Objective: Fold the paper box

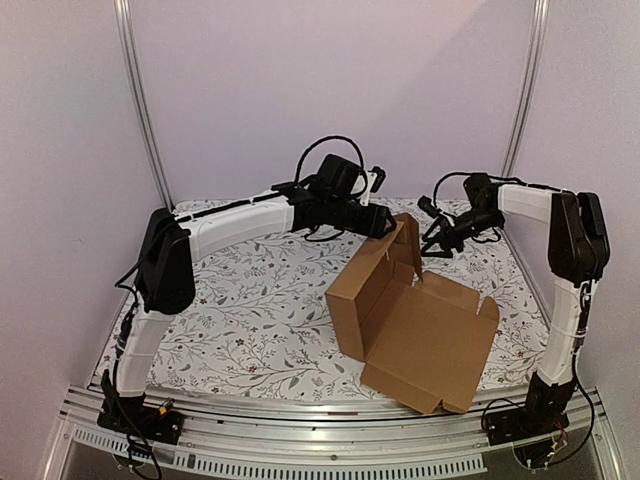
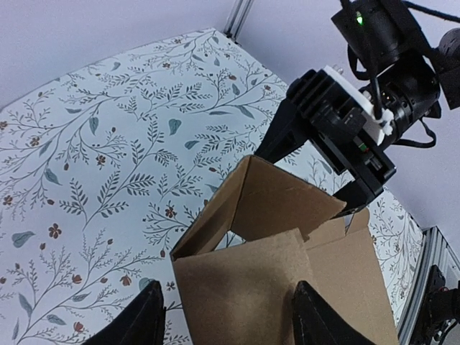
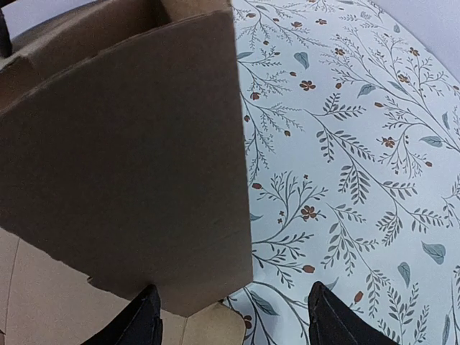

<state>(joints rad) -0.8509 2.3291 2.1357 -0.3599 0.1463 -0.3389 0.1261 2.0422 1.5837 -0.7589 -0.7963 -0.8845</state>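
On the table (image 1: 250, 300), right of centre: paper box (image 1: 415, 320), half-formed, lid panel flat, one flap raised.
Risk, as you might judge it: neither grip is closed, so the flap may sag or a push may slide the box.
Left gripper (image 2: 230, 320): reaches across, fingers spread.
Right gripper (image 3: 233, 323): opposite it, fingers spread beside the flap.

— What does the paper box (image 1: 415, 325) look like?
— Plain brown corrugated cardboard, unprinted, only partly folded.
— And how does it sit?
— On the right half of the table (image 1: 250, 300). One long wall stands raised on its left, a flap is upright at the far end, and the wide panel lies flat toward the near edge.
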